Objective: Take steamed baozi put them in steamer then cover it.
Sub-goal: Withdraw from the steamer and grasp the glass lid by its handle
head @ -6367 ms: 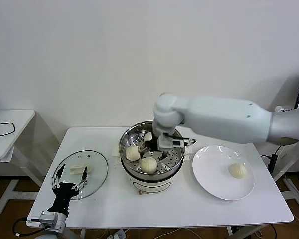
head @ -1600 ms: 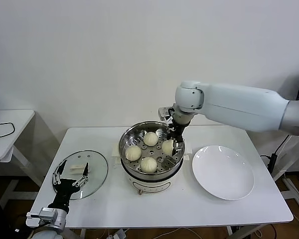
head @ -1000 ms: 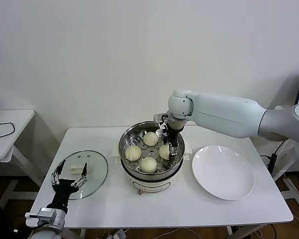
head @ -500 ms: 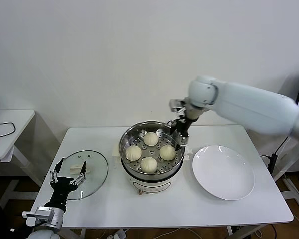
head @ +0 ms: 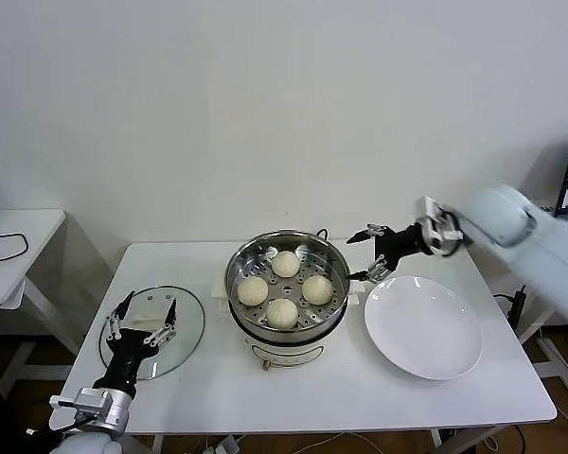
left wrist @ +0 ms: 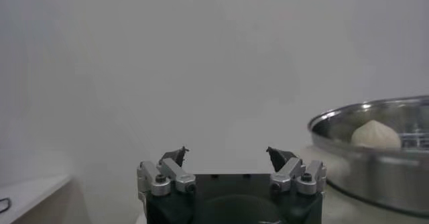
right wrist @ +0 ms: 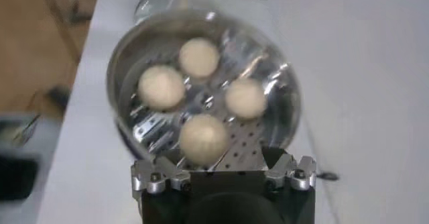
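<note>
I see my right gripper hanging with its jaws spread and nothing in them, just beside the steamer and above the far edge of the white plate. All four steamed baozi sit on the perforated tray ahead of it. My left gripper hovers spread and unloaded over the glass lid, well apart from the steamer

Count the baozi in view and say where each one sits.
4, all on the tray in the steamer: back, left, right, front. The plate holds none; none seem hidden.
</note>
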Tool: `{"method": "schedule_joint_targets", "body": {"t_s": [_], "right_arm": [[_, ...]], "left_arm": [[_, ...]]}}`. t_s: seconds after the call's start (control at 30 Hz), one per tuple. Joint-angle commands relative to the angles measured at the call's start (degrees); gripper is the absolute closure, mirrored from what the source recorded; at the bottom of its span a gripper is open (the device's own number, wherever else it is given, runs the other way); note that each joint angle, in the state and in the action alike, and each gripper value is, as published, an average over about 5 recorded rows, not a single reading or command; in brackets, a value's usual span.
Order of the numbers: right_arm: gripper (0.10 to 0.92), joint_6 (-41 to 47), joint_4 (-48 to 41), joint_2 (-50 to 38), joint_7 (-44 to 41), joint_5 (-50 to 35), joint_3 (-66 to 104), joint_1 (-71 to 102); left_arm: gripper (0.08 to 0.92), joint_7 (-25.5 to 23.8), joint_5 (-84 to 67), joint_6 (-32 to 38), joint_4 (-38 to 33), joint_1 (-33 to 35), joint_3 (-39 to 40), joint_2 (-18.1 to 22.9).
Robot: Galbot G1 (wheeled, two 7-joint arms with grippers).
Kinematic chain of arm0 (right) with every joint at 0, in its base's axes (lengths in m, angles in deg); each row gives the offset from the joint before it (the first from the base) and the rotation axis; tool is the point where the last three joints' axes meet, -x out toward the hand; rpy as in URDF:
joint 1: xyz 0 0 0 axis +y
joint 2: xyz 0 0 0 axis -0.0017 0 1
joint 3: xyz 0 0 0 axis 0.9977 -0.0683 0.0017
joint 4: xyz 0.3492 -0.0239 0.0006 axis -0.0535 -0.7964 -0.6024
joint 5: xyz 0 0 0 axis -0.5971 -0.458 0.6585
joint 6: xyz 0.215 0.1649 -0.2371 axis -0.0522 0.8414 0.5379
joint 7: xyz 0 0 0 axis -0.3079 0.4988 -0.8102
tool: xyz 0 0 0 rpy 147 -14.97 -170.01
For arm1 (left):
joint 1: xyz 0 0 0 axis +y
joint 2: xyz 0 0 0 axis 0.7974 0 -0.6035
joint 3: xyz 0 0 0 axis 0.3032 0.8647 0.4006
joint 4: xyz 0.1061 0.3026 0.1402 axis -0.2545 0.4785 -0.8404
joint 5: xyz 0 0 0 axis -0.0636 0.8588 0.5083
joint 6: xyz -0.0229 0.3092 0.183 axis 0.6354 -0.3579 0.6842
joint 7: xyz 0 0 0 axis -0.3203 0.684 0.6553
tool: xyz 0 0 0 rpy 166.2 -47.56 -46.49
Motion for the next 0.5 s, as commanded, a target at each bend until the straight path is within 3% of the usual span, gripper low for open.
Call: {"method": "schedule_joint_targets", "body": {"t_s": [0.03, 0.23, 0.5], "right_arm": [[0.203, -19.6, 10.5, 0.4, 35.6, -5.1, 43.4, 51.1], [0.203, -27.3, 13.2, 12.6, 48.8, -2.0, 51.4, 61.6], [0.203, -35.8, 13.5, 27.4, 56.4, 4.1, 55.2, 70.8]], "left_arm": [[0.177, 2.1, 1.0, 0.8, -0.4, -0.6, 2.5, 0.1], [0.177, 3.7, 1.1, 2.5, -0.2, -1.6, 3.6, 0.0], [0.177, 3.9, 1.0, 5.5, 1.7, -2.1, 5.4, -0.6]]}}
